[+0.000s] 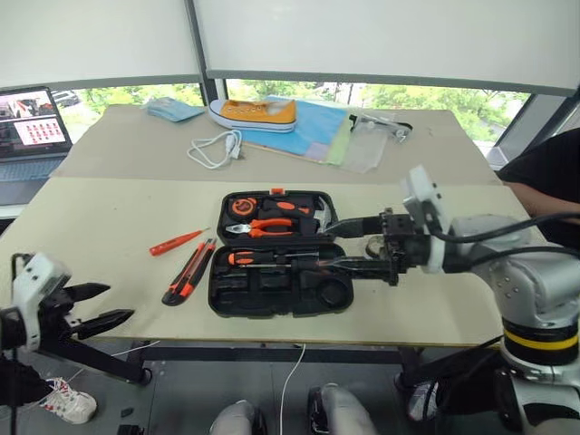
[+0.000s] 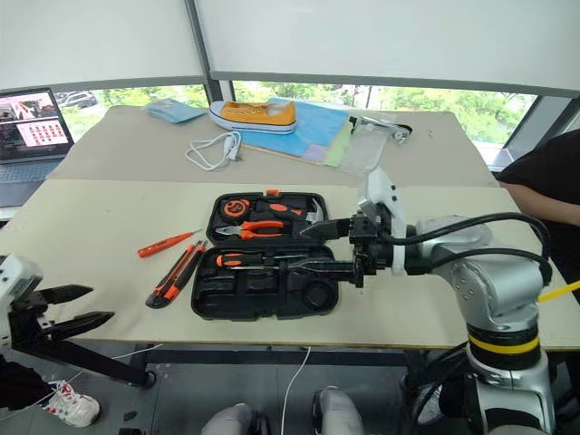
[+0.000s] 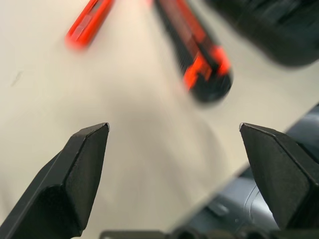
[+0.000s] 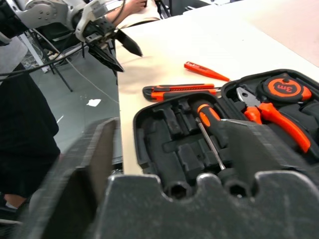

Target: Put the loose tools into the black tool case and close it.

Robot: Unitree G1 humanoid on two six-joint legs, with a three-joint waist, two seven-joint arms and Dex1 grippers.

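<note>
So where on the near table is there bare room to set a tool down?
Bare tabletop left of the red screwdriver and utility knife, and right of the black tool case, below the right gripper. Crowded inside the case and on the far table.

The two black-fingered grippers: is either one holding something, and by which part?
Nothing is held. The left gripper is open off the table's edge; the right gripper is open above the open black plastic tool case.

Right gripper [image 1: 337, 245] hides part of the open black tool case [image 1: 272, 299] near the table's [image 1: 118, 227] front edge; in the left wrist view, the red screwdriver [image 3: 89, 22] and utility knife [image 3: 197, 55] are blurred, cut off
</note>
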